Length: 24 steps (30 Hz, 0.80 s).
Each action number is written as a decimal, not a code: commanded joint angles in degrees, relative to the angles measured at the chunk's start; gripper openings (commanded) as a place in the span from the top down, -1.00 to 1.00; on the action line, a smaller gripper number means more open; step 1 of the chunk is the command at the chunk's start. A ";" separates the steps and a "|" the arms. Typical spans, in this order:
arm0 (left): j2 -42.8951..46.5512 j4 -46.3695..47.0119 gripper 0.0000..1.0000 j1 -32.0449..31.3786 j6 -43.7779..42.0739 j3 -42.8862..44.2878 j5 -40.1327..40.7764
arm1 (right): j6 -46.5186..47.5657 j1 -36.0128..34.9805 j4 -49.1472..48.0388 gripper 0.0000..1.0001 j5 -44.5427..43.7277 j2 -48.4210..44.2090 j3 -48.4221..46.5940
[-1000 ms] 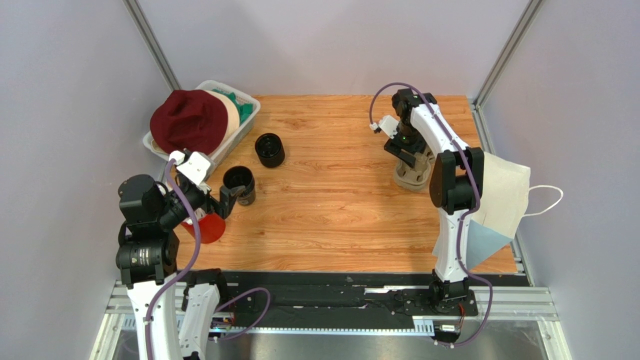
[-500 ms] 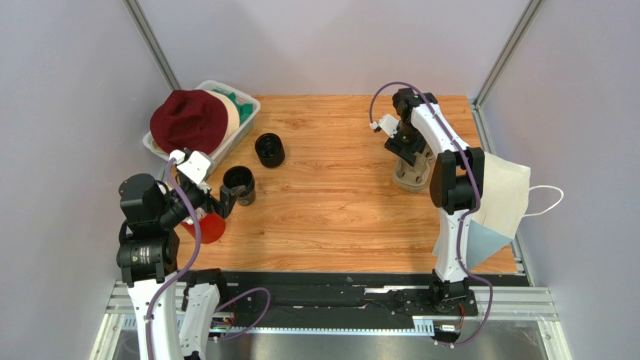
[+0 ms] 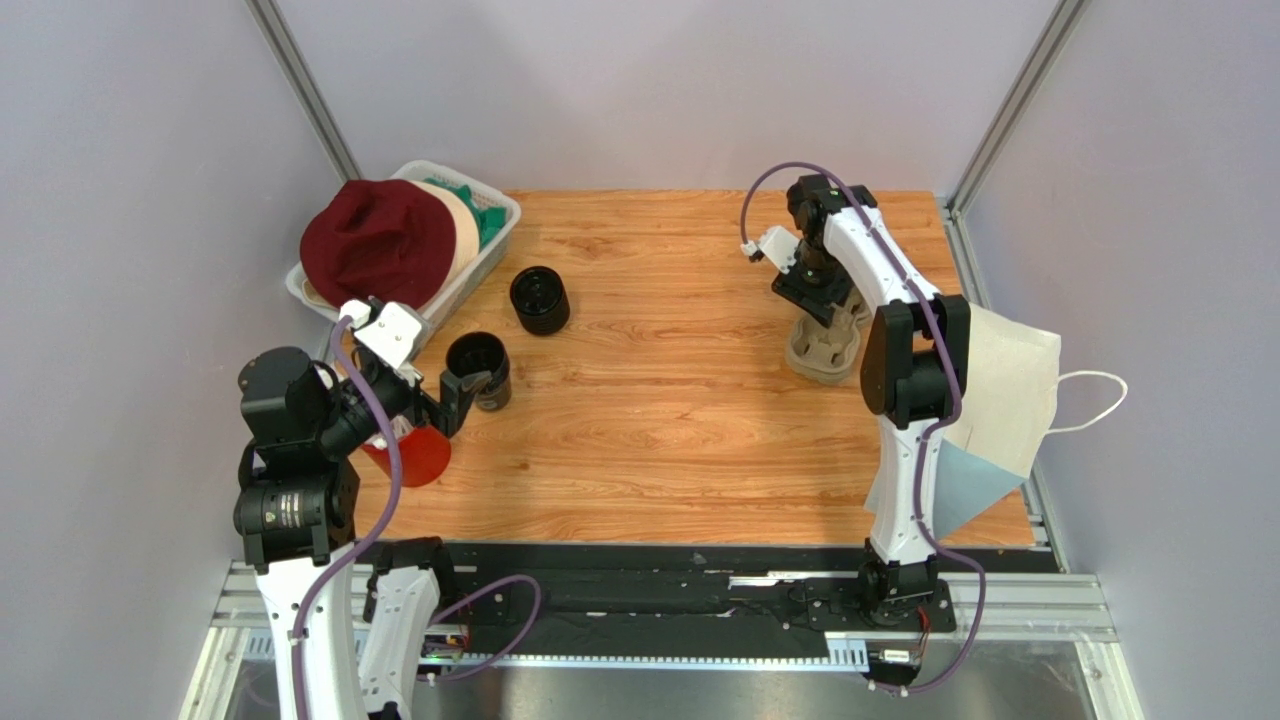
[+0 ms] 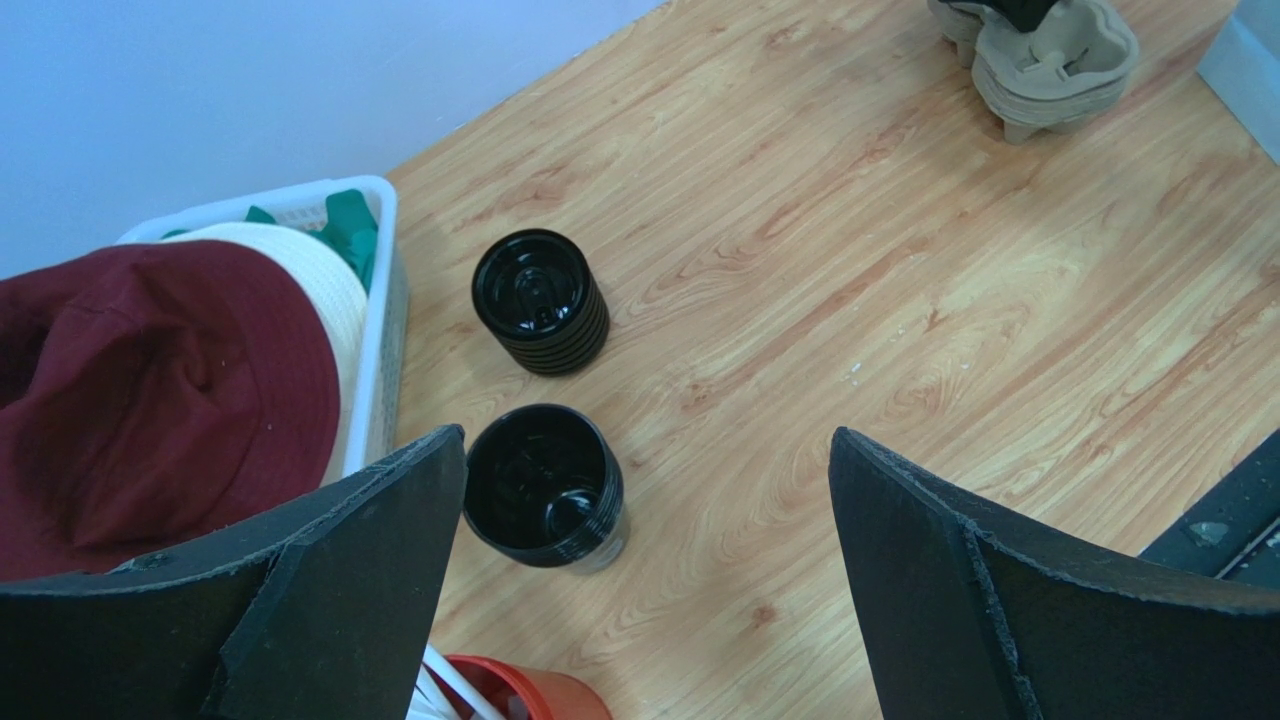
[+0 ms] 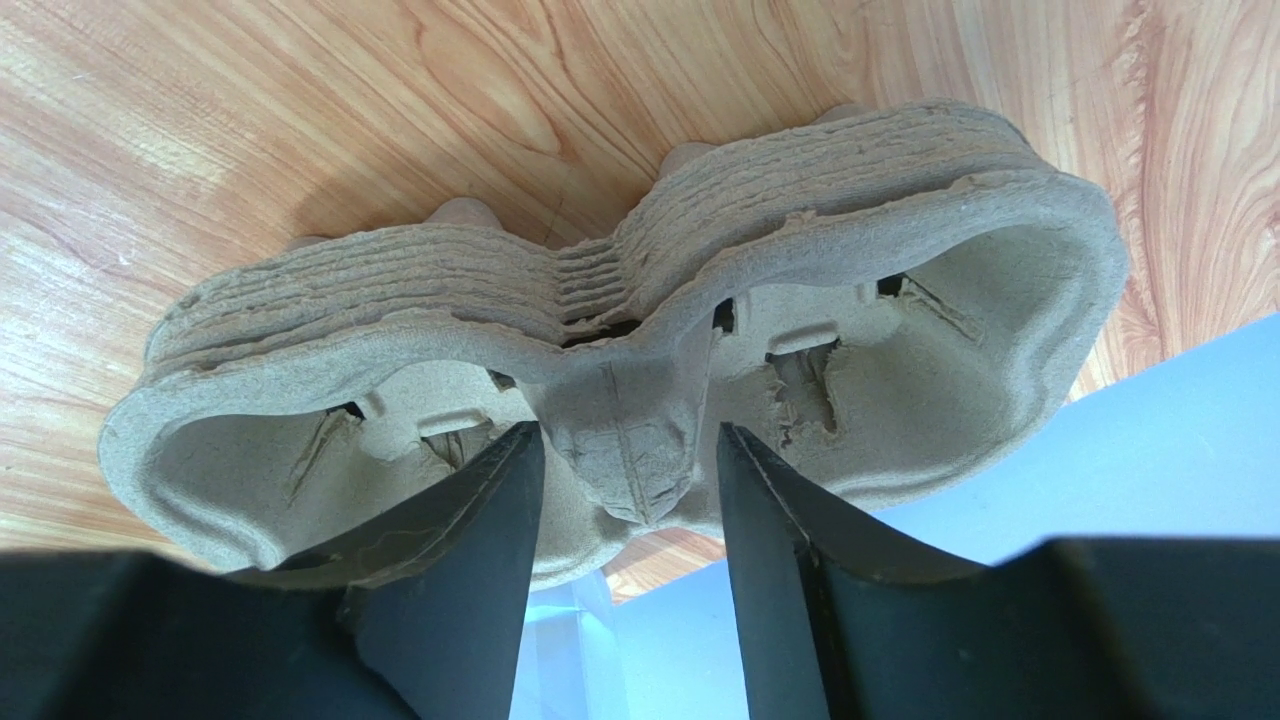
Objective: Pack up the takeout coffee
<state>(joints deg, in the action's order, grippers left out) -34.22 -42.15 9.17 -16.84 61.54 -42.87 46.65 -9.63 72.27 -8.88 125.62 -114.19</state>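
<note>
**Top view.** My left gripper (image 3: pixel 455 399) stands spread wide and empty at the near left of the wooden table (image 3: pixel 676 435). The small black open-topped paper cup (image 3: pixel 478 360) sits just beyond it. A stack of black cup lids stands farther back. My right gripper (image 3: pixel 821 318) is down on the grey moulded-pulp cup tray stack (image 3: pixel 824 360), well apart from the cup and the lids.

**Left wrist view.** The open cup is just beside one of my fingers, upright, mouth up, long axis vertical. Its contents are not discernible. I judge it light, thin-walled, and easily crushed or tipped. I recommend a gentle hold across the wall, below the rim.

**Right wrist view.** My fingers straddle the tray's centre ridge. Whether they pinch it, I cannot tell.
</note>
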 commanded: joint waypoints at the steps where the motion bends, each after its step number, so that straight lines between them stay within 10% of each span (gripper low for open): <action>1: -0.06 1.81 -0.98 0.67 0.49 -0.10 -1.07 | 0.37 0.31 -1.25 0.10 -0.17 0.32 -1.30; 11: -0.24 1.90 -0.98 0.67 0.49 -0.02 -1.16 | 0.10 0.31 -1.43 0.56 0.01 0.59 -1.56; 24: -0.41 1.90 -0.98 0.76 0.58 0.07 -1.34 | -2.88 0.14 -5.73 0.67 -0.96 -2.75 -4.37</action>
<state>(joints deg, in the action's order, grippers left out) -34.24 -42.15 9.30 -16.82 61.54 -43.03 46.09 -9.56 71.72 -8.43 125.62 -115.57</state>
